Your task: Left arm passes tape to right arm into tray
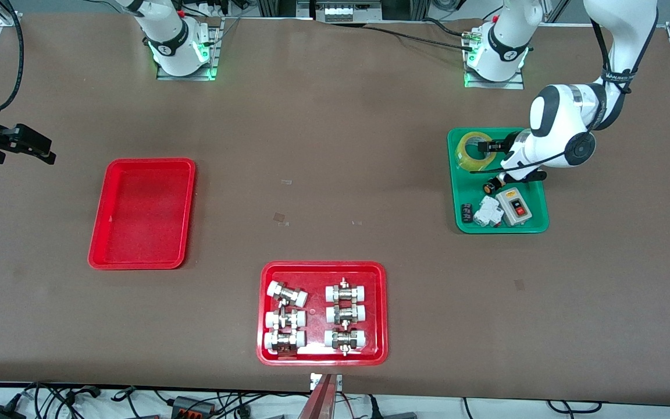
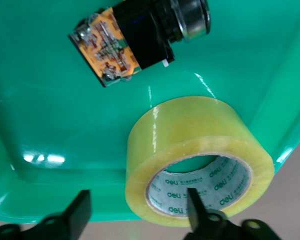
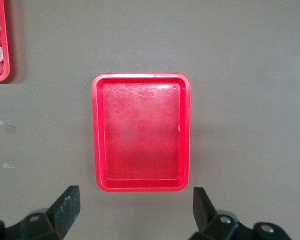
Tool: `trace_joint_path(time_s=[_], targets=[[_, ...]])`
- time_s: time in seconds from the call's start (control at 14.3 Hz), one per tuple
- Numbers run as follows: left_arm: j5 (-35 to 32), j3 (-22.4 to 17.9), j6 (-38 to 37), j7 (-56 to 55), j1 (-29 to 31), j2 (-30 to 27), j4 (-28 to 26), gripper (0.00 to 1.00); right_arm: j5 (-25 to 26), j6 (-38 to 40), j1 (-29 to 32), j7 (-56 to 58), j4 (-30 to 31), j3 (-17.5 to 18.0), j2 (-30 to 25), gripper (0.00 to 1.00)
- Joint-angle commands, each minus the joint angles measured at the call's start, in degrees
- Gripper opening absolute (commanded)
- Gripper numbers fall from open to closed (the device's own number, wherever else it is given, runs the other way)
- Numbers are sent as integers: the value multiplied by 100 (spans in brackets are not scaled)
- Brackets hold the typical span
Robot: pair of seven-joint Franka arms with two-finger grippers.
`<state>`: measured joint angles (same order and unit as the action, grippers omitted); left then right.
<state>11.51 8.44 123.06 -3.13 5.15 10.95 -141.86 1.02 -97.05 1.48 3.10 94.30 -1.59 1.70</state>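
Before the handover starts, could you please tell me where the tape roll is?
In the front view, the tape roll lies in the green tray at the left arm's end, at its corner farthest from the camera, beside the left gripper.

A green tray (image 1: pixel 535 224) sat on the brown table (image 1: pixel 335 174), toward the left arm's end. In it lay a grey switch box (image 1: pixel 515 206) with a red button, a white part (image 1: pixel 489 210) just beside it, a small black piece (image 1: pixel 466 210) — and an orange and black push button (image 2: pixel 135 42). Nearest the front camera was a red tray (image 1: pixel 323 356) — it held six metal fittings (image 1: pixel 315 317) with white caps, in two rows.
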Motion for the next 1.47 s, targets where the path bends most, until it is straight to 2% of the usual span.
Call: trace_joint_path(time_s=[0.0, 0.07, 0.14, 0.35, 0.63, 0.77, 0.98, 1.12, 1.26, 1.4], targets=[[133, 43, 34, -30, 39, -5, -17, 41, -32, 55, 10, 68, -17, 19, -30, 100], [133, 43, 34, -21, 30, -5, -17, 25, -32, 55, 19, 68, -17, 19, -30, 100], [133, 43, 34, -21, 30, -5, -17, 15, -23, 55, 19, 68, -17, 19, -30, 100], [133, 35, 16, 40, 30, -5, 0, 1, -32, 55, 10, 68, -17, 19, -30, 100], [115, 43, -246, 85, -13, -110, 227, 1, -32, 55, 10, 68, -17, 19, -30, 100], [80, 43, -789, 76, -22, -163, 744, 1, -32, 55, 10, 77, -34, 19, -30, 100], [62, 87, -1843, 76, -66, -137, 1903, 1, -32, 63, 10, 112, -43, 106, -56, 100], [71, 402, -2529, -38, -154, -128, 2738, 0, -41, 151, 10, 104, -43, 141, -65, 100], [237, 779, -2979, -492, -163, -110, 3285, 0, -32, 160, 10, 51, -43, 185, -74, 100], [955, 1254, -3225, -1082, -163, -111, 3716, 0, -32, 169, 1, 42, -52, 194, -91, 100]])
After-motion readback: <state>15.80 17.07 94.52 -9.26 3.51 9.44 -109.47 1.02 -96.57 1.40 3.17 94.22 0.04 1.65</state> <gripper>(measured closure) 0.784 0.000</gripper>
